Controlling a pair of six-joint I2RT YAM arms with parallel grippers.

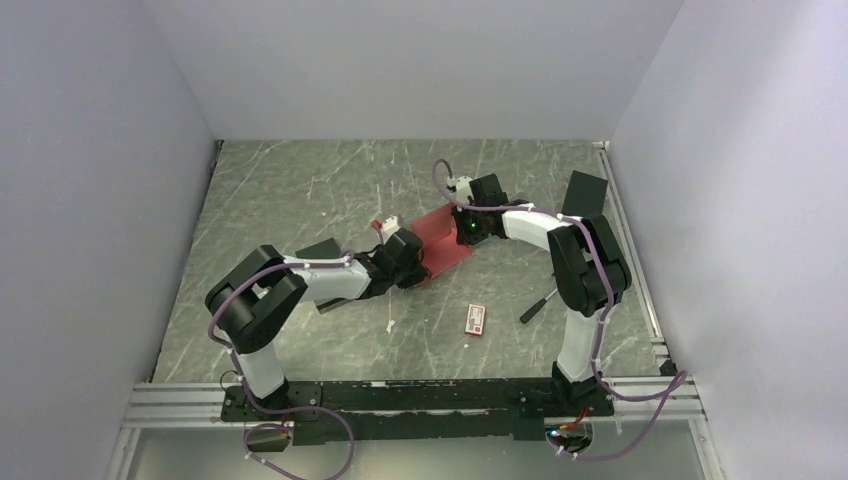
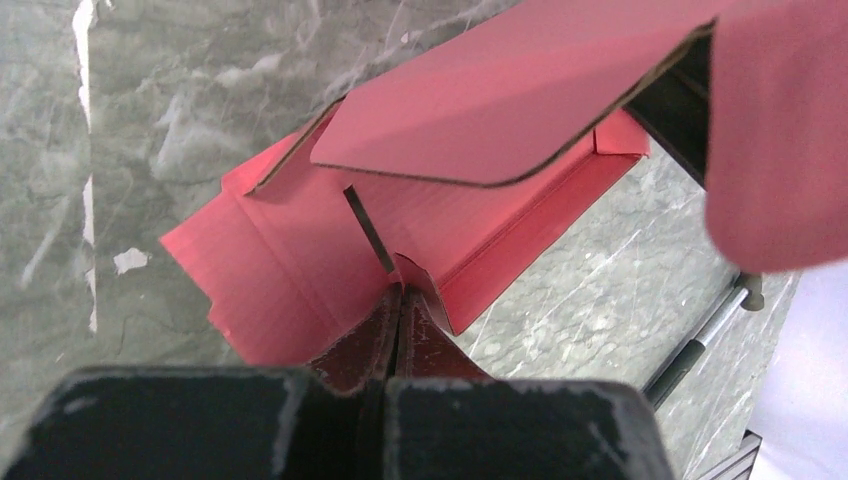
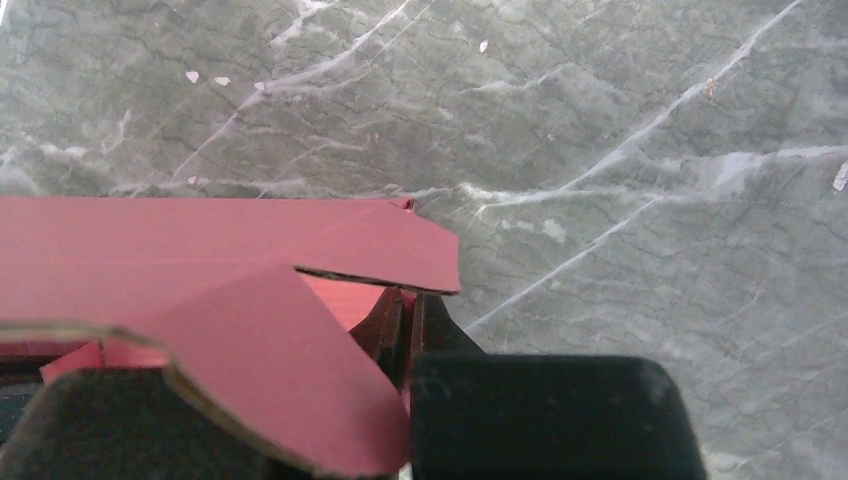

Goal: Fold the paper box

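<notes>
Looking down from the overhead camera, a grey marbled table (image 1: 300, 190) sits inside white walls, with two black-and-white robot arms reaching in from the near edge to meet at its middle. Between them lies the paper box (image 1: 447, 243), a red-pink cardboard sheet, partly folded, just right of the table's centre. The left gripper (image 1: 416, 266) is at the sheet's near left edge and the right gripper (image 1: 468, 230) at its far right edge. A small red-and-white packet (image 1: 476, 320) and a black-handled tool (image 1: 537, 307) lie nearer the arm bases, apart from the sheet, and a black box (image 1: 585, 192) stands by the right wall. From the left wrist camera, the left gripper (image 2: 400, 296) has its jaws pressed together on a small upright tab of the paper box (image 2: 290, 270); one side wall stands folded up, and a large rounded flap (image 2: 500, 100) hangs tilted above the base. The tool (image 2: 700, 345) shows at the lower right. From the right wrist camera, the right gripper (image 3: 408, 312) is also closed tight, with a thin sliver of red card pinched between its fingers, just beneath a flap of the paper box (image 3: 150, 240), which fills the left half of the view over bare table (image 3: 650, 150).
</notes>
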